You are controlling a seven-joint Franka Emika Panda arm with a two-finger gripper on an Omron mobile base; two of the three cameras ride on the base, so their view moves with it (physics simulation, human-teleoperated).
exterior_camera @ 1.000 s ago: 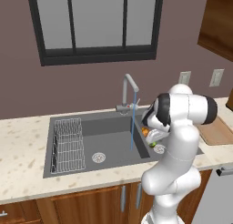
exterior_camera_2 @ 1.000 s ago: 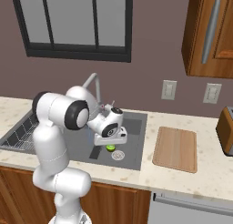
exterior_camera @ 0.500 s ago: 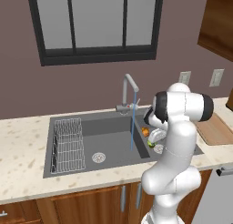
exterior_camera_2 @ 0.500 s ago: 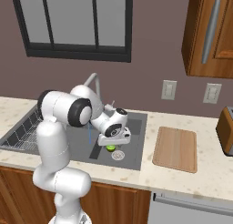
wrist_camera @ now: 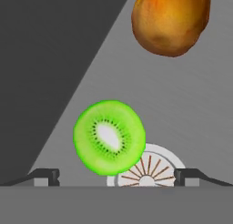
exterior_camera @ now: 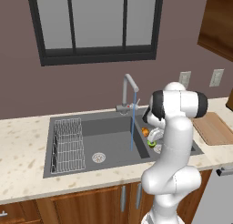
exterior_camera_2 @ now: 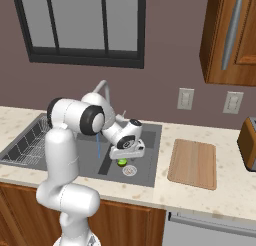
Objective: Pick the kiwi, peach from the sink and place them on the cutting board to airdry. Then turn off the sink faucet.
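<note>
The kiwi, a lime-green cut fruit, lies on the floor of the sink beside the round silver drain. My gripper hangs just above it, open, with one fingertip on each side and nothing held. The orange-red peach rests farther along the basin, apart from the kiwi. From the right base view the gripper sits low in the right basin over the kiwi. The cutting board lies bare on the counter to the right. Water runs from the sink faucet.
A wire rack fills the sink's left end. A second drain lies in the left basin. A toaster stands at the far right of the counter. Wall outlets and a window sit behind.
The hand has shifted a little to the right, closer over the kiwi. Its jaws stay open, and the fruits have not moved.
</note>
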